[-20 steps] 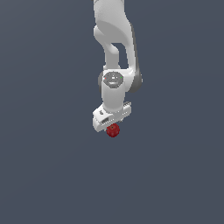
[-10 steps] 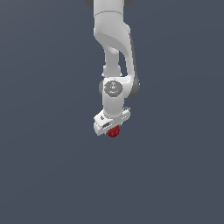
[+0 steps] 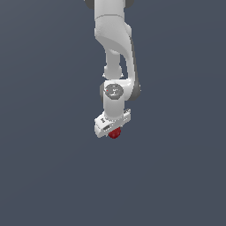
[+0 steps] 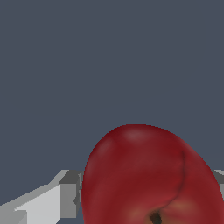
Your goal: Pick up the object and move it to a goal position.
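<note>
Plain slate-grey backdrop surrounds gripper (image 3: 114,132) clamping apple (image 3: 115,133)

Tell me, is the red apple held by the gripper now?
Probably held: the red apple sits directly under the gripper, between its jaws. Actual contact is not visible.

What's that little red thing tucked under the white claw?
A small dark red apple sits directly beneath the white gripper. Only its lower part shows in the exterior view; the gripper covers its top and the fingers.
</note>
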`<state>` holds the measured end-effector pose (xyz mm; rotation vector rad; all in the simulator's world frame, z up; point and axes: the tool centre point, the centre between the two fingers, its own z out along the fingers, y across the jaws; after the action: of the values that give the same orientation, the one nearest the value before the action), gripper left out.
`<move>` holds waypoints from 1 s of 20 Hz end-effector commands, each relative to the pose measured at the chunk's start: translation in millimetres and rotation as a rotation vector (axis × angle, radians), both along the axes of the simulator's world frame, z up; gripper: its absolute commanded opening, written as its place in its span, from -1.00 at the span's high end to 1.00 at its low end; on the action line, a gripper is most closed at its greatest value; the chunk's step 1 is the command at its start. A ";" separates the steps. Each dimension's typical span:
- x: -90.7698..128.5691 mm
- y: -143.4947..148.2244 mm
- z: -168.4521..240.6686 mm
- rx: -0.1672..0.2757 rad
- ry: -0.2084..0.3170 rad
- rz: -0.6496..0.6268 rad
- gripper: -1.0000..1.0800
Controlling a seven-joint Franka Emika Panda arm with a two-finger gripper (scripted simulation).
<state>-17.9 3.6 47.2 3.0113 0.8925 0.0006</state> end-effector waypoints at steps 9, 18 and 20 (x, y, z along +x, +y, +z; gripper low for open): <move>-1.6 6.4 2.1 0.000 0.000 0.000 1.00; -16.4 65.2 22.5 0.000 0.000 0.001 1.00; -21.6 86.6 29.9 -0.001 0.000 0.001 1.00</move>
<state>-36.4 73.8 70.4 3.0116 0.8918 -0.0046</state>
